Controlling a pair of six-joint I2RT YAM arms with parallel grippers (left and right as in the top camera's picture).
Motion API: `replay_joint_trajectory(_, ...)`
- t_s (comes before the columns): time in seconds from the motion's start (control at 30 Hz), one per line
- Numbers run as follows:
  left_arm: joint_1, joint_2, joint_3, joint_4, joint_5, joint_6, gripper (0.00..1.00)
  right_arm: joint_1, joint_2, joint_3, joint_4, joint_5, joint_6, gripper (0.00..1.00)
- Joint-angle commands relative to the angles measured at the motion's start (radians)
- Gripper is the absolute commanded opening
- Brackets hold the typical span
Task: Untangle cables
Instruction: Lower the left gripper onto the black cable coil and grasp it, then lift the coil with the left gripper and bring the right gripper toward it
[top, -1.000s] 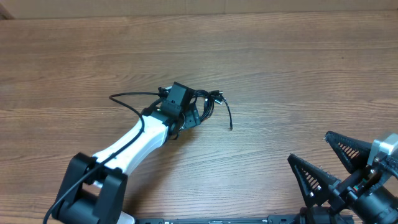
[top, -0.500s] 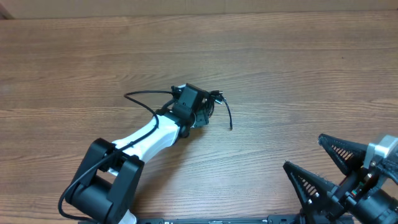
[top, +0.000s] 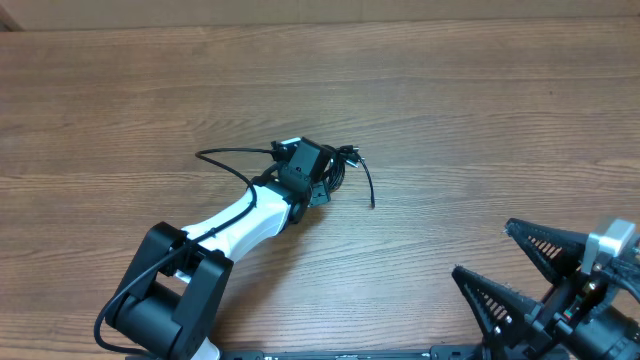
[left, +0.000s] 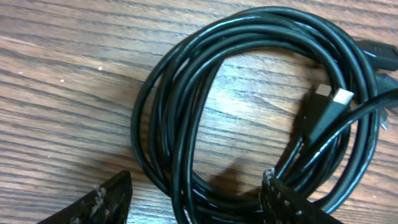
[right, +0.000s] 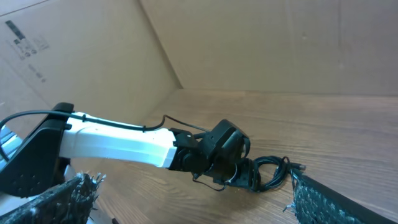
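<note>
The cables lie as a small black coil near the middle of the wooden table, with one loose strand curving off to the right. My left gripper is down over the coil's left side. In the left wrist view the left gripper is open and straddles a bunch of the coil's strands. Its right finger touches them and its left finger stands apart. A plug with a silver tip lies inside the coil. My right gripper hovers wide open at the near right, holding nothing.
The left arm's own thicker black wire loops out to the left of its wrist. From the right wrist view, the right gripper faces the coil. Cardboard walls stand behind the table.
The left wrist has shifted right, over the coil, and its jaws have narrowed around the strands. The coil lies where it did. The right gripper has drifted slightly.
</note>
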Motion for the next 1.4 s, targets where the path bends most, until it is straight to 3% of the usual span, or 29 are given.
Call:
replay_joint_trajectory(0.0,0.0,0.015,0.0,0.0,-0.051,-0.025,0.68,-0.003,0.003,0.009,0.006,-0.039,-0.027,1.0)
replay_joint_trajectory(0.27,0.013,0.015,0.0,0.002,-0.051,-0.037,0.59,-0.003,0.003,0.009,0.012,-0.041,-0.027,1.0)
replay_joint_trajectory(0.57,0.013,0.071,0.0,0.028,-0.045,-0.037,0.66,-0.003,0.003,0.009,0.013,-0.07,-0.027,1.0)
replay_joint_trajectory(0.6,0.011,0.093,0.0,0.032,-0.037,-0.037,0.61,-0.003,0.003,0.009,0.013,-0.07,-0.027,1.0)
replay_joint_trajectory(0.63,0.011,0.109,0.0,0.042,-0.014,-0.038,0.25,-0.003,0.003,0.009,0.014,-0.07,-0.027,1.0)
replay_joint_trajectory(0.67,0.011,0.112,0.001,0.047,-0.004,-0.038,0.04,-0.003,0.003,0.009,0.014,-0.069,-0.027,1.0)
replay_joint_trajectory(0.83,0.013,0.106,0.08,-0.026,0.001,-0.031,0.04,-0.003,0.003,0.009,0.025,-0.058,-0.031,1.0)
replay_joint_trajectory(1.0,0.013,0.106,0.279,-0.241,-0.001,0.044,0.04,-0.003,0.003,0.008,0.016,0.08,-0.031,1.0)
replay_joint_trajectory(1.07,0.013,0.106,0.435,-0.394,-0.002,0.082,0.04,-0.003,0.004,-0.006,0.0,0.228,-0.031,1.0)
replay_joint_trajectory(1.37,0.013,0.106,0.778,-0.685,0.006,0.209,0.04,-0.003,0.059,-0.032,-0.061,0.357,-0.035,1.0)
